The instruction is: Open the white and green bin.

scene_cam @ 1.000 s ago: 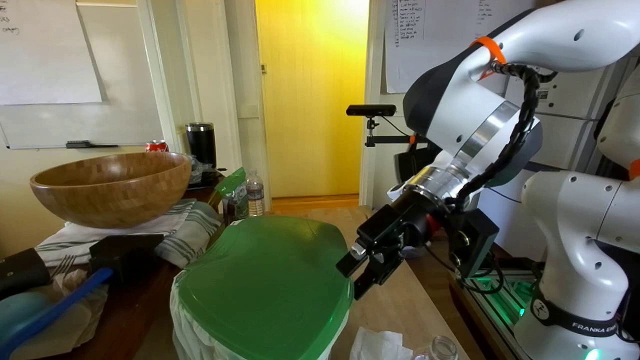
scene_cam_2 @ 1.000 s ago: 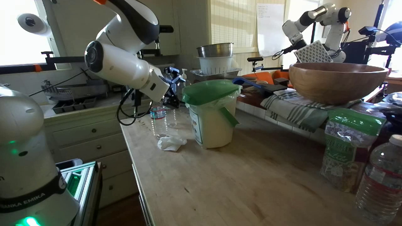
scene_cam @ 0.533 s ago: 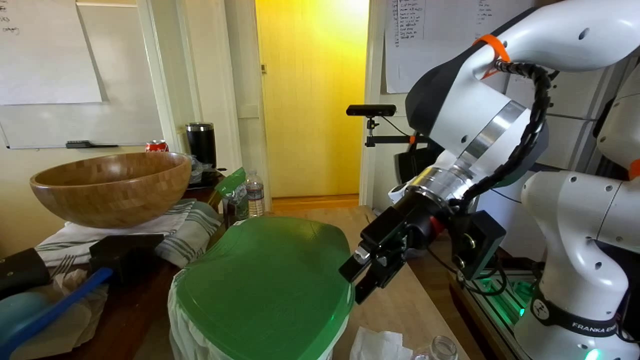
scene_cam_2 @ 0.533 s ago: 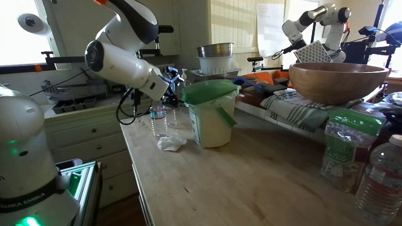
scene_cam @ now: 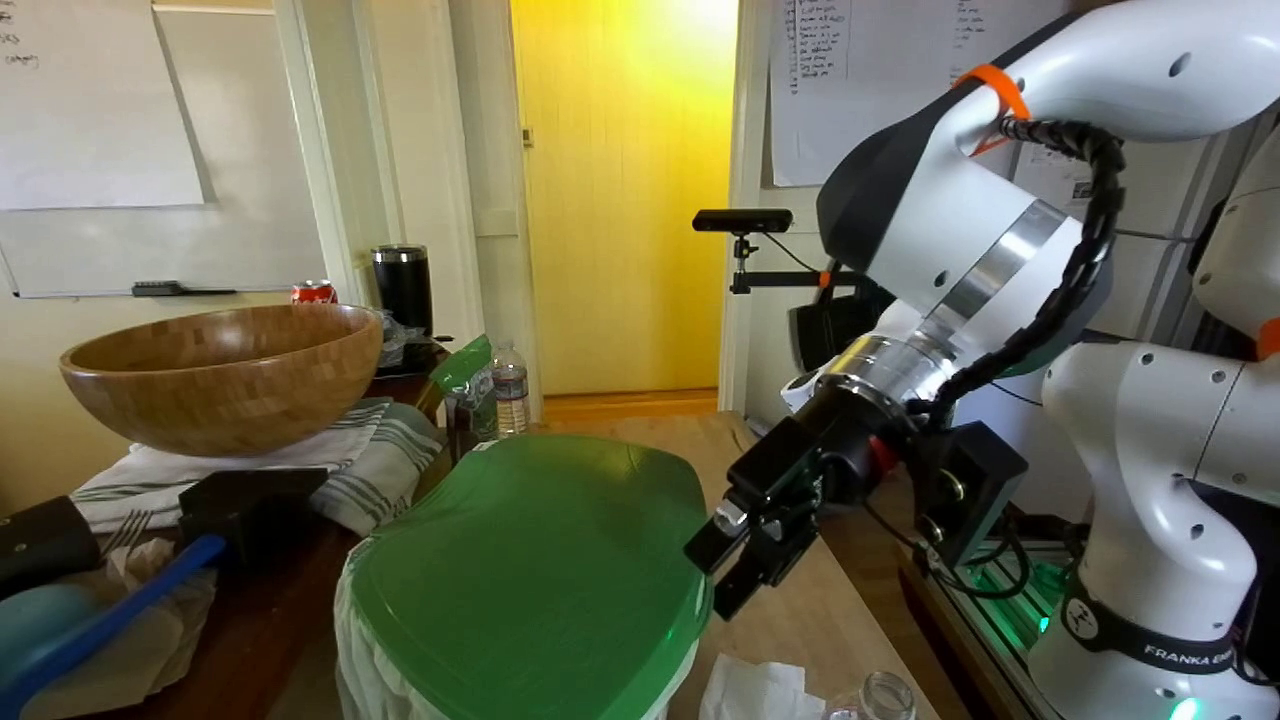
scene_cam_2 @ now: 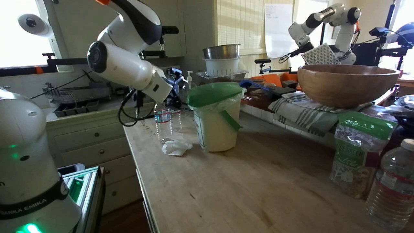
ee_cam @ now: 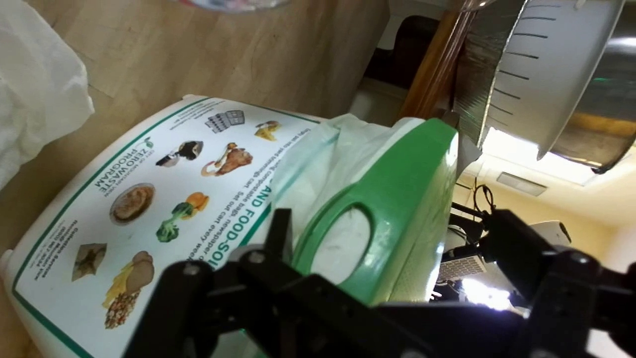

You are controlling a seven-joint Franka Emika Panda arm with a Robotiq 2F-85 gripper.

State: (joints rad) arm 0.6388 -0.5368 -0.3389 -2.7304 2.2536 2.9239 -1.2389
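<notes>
Beside the lid [scene_cam: 530, 570], spread fingers [ee_cam: 279, 236] with nothing held

They stand well apart, the lid's edge showing between them; touching or not, I cannot tell. Below the closed lid, the bin [scene_cam_2: 220, 132] stands on the counter [scene_cam_2: 258, 187]. A lift that misses the edge could shove or tip the bin; a grip too low could catch the bag [ee_cam: 343, 149] and drag the bin up too.

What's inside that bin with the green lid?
The white bin is covered by its green lid, hiding any contents; only a crinkled liner bag shows, below the lid's edge.
</notes>
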